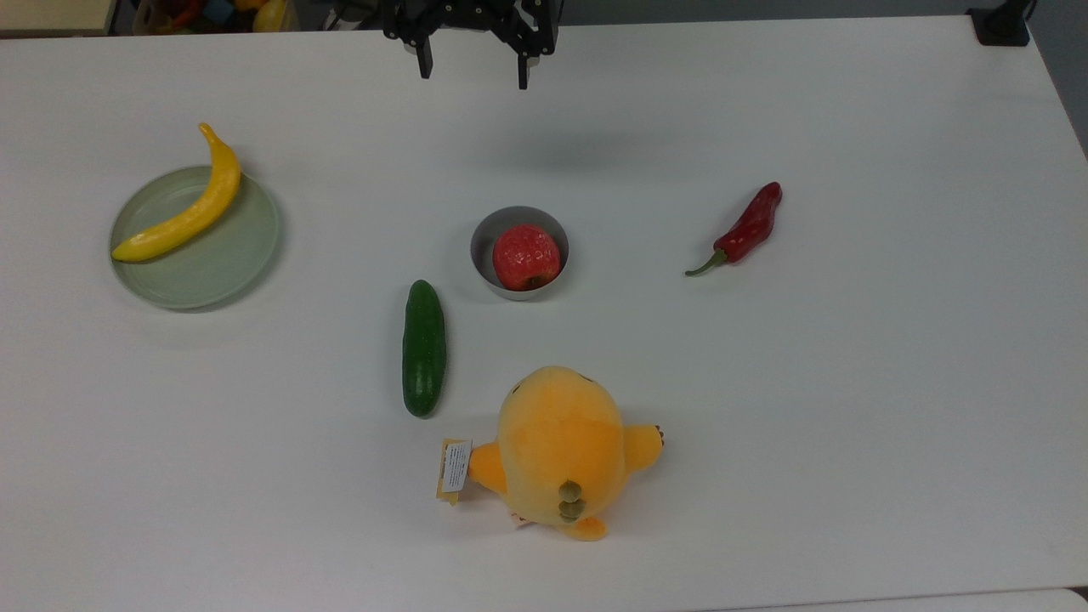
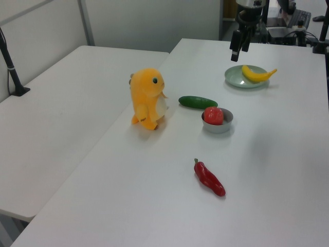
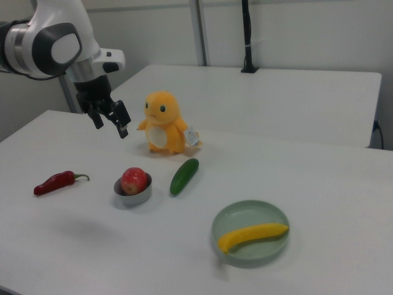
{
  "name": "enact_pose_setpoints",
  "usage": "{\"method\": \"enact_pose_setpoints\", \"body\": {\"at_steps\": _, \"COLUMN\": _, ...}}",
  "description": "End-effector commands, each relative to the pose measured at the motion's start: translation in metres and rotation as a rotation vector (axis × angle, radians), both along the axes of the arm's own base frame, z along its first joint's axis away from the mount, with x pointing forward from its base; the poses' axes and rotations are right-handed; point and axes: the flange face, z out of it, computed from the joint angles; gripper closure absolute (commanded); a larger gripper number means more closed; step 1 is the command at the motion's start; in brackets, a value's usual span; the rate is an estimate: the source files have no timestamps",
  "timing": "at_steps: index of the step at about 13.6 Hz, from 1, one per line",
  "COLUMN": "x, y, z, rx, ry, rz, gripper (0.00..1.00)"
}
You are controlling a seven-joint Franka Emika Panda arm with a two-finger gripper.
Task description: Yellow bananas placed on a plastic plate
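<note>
The yellow banana is seen lying across the plastic plate, the stem end jutting past the rim, near the top view's left edge of the surface. The gripper is held above the far edge with its fingers spread apart and nothing between them. Bare surface lies between it and the grey bowl holding a red apple.
</note>
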Motion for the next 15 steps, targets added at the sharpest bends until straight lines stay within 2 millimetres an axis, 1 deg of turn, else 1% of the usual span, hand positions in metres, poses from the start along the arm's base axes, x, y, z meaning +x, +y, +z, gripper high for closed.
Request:
{"method": "enact_pose_setpoints", "body": {"at_steps": 1, "x": 0.001, "y": -0.018, "z": 0.007, "rx": 0.0, "ry": 0.033, "rz": 0.02, "gripper": 0.0}}
{"method": "enact_pose_setpoints", "body": {"at_steps": 2, "x": 0.0, "y": -0.023, "z": 0.015, "rx": -0.004, "ry": 0.053, "rz": 0.046, "gripper": 0.0}}
{"method": "enact_pose_setpoints", "body": {"at_steps": 9, "x": -0.002, "y": -0.026, "z": 0.018, "rx": -0.01, "ry": 0.055, "rz": 0.032, "gripper": 0.0}}
{"method": "enact_pose_setpoints", "body": {"at_steps": 10, "x": -0.003, "y": -0.024, "z": 0.018, "rx": -0.011, "ry": 0.06, "rz": 0.022, "gripper": 0.0}}
{"method": "enact_pose_setpoints", "body": {"at_steps": 11, "x": -0.005, "y": -0.027, "z": 0.019, "rx": -0.007, "ry": 0.06, "rz": -0.047, "gripper": 0.0}}
{"method": "enact_pose_setpoints", "body": {"at_steps": 15, "x": -0.002, "y": -0.025, "z": 0.017, "rx": -0.037, "ry": 0.051, "rz": -0.046, "gripper": 0.0}}
